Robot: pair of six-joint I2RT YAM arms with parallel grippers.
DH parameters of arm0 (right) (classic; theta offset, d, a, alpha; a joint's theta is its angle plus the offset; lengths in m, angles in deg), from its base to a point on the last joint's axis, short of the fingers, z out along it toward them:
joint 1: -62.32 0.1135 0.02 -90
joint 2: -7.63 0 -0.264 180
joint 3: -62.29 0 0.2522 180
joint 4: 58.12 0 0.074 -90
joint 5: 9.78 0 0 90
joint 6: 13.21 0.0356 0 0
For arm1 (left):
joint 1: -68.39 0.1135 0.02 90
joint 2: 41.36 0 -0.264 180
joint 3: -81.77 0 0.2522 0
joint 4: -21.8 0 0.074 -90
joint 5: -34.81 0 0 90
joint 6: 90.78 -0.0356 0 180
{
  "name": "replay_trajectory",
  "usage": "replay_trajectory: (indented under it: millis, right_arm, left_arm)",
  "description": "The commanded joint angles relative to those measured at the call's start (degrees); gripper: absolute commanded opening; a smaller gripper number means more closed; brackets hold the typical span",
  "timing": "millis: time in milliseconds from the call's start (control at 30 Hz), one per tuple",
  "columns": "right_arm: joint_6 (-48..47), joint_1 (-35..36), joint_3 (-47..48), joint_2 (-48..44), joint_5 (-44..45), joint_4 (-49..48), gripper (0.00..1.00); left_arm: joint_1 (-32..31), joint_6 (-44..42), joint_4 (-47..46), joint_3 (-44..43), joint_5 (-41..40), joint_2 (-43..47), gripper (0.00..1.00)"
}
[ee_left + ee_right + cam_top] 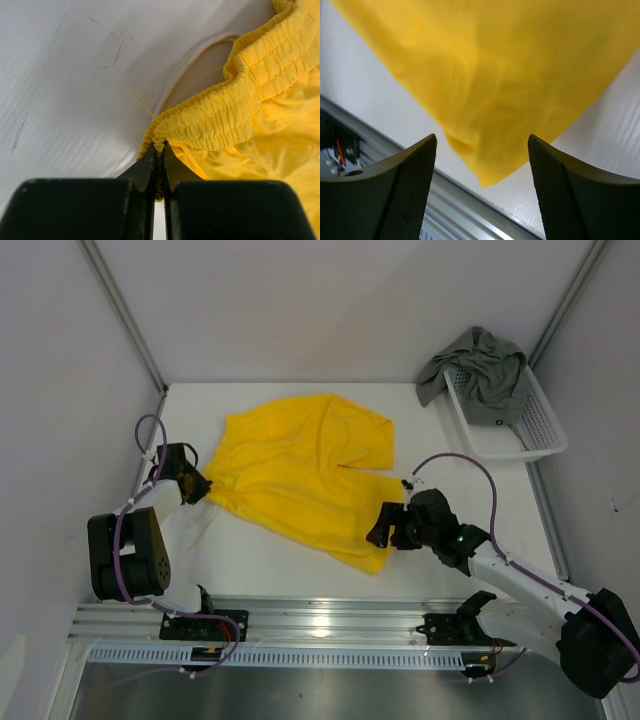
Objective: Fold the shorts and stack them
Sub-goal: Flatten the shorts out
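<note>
The left arm (pixel 125 555) and right arm (pixel 520 575) each combine white link shells with black cylindrical joint housings, and a grey-violet cable (pixel 450 454) loops externally along each one. The right end effector (pixel 482 145) is black, with two curved fingers (pixel 405 195) whose inner faces carry a fine dimpled texture.

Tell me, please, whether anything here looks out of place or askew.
Two things. The grey-green shorts hang bunched over the basket's far rim, half out of it. The yellow shorts lie askew and rumpled on the table, waistband pinched in the shut left pincer, a leg corner by the open right pincer.
</note>
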Motion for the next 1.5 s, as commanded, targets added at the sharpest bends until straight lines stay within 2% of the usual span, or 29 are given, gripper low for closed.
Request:
replay_trajectory:
  millis: [0,200,233,300,367,433,667,700,733,800,833,933,967,1033,1133,1233,1267,1333,1367,1467]
  right_arm:
    - [0.58,4.60,-4.79,-3.50,1.17,-4.81,0.75]
    - [3.74,12.42,-6.99,-4.56,8.20,-1.84,0.72]
    - [5.32,13.74,-7.08,-4.82,12.73,-1.05,0.72]
    - [6.38,17.87,-7.95,-5.35,15.93,-0.95,0.71]
    - [7.70,21.11,-8.57,-5.09,18.58,-1.65,0.70]
    - [8.67,22.53,-9.19,-4.12,19.28,-3.23,0.70]
    - [9.91,28.08,-10.15,-1.84,24.65,-6.92,0.70]
    - [9.47,28.34,-10.15,-1.57,25.69,-8.67,0.69]
    - [9.03,28.34,-10.15,-0.79,25.96,-9.64,0.68]
    - [7.19,28.34,-9.72,0.36,26.32,-11.84,0.62]
    - [6.74,28.43,-9.45,0.89,26.14,-12.46,0.57]
    - [5.60,28.60,-8.14,2.91,25.79,-12.82,0.29]
    - [5.60,28.69,-7.79,2.83,25.88,-12.12,0.11]
    - [5.68,28.69,-6.82,1.51,26.40,-9.40,0.01]
    - [6.03,27.65,-4.98,-4.02,27.28,-2.99,0.00]
    - [5.16,21.51,-2.08,-9.64,23.18,2.64,0.00]
    - [4.46,16.53,-1.20,-10.53,20.89,4.31,0.00]
    - [2.97,10.62,2.56,-10.54,15.88,6.51,0.00]
    - [0.35,4.93,4.24,-9.84,9.77,8.70,0.00]
    - [-4.93,-0.56,12.85,-3.17,1.99,17.37,0.00]
  left_arm:
    - [0.11,1.01,-0.26,-2.42,2.73,-0.68,0.07]
    - [0.11,1.01,0.62,-2.95,3.35,-0.51,0.15]
    - [0.11,1.01,0.71,-2.86,3.43,-0.25,0.17]
    - [0.11,0.66,0.27,-2.68,3.35,0.02,0.20]
    - [0.11,0.66,-1.04,-1.55,3.17,1.42,0.27]
    - [0.11,0.57,-1.66,-0.58,3.34,2.21,0.37]
    - [0.11,0.30,-1.58,-0.75,3.96,2.22,0.40]
    - [0.11,0.39,-1.66,-0.49,4.05,2.22,0.41]
    - [0.11,0.48,-1.84,-0.40,4.22,2.22,0.48]
    - [0.11,0.48,-2.10,-0.14,5.19,2.22,0.58]
    - [0.11,0.48,-1.93,-0.14,5.37,2.13,0.66]
    - [0.11,0.31,-1.23,-0.31,4.75,2.39,0.72]
    - [0.20,0.30,-1.05,-0.40,4.67,2.39,0.72]
    - [0.11,0.22,-0.96,0.04,4.49,2.92,0.72]
    - [0.20,0.30,-1.75,0.91,5.01,3.71,0.72]
    - [0.11,0.22,-4.29,3.80,7.12,4.85,0.72]
    - [0.11,0.22,-5.69,4.34,7.73,5.11,0.72]
    - [0.11,0.13,-6.50,5.83,8.96,5.55,0.72]
    - [0.11,0.04,-6.67,6.02,9.15,5.73,0.71]
    - [0.02,-0.40,-6.59,6.28,9.41,5.73,0.67]
